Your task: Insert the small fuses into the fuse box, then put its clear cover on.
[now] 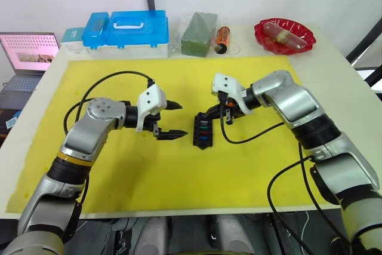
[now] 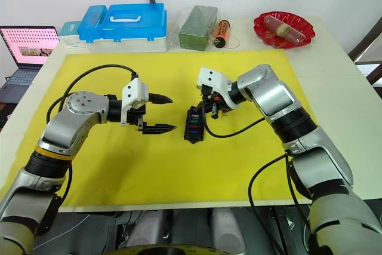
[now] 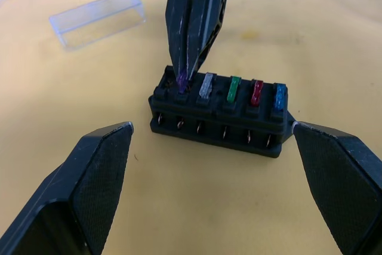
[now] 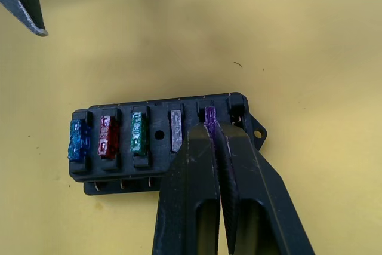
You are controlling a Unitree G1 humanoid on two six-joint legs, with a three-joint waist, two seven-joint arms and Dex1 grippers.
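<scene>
A: We've got the right end effector pinching the purple fuse into the fuse box mid-mat; four others seated

B: Left end effector spread, empty. Next we release, fetch the clear cover

right gripper pinched on the purple fuse over the fuse box, left gripper spread wide beside it, clear cover apart, bare yellow mat nearer the robot
</scene>
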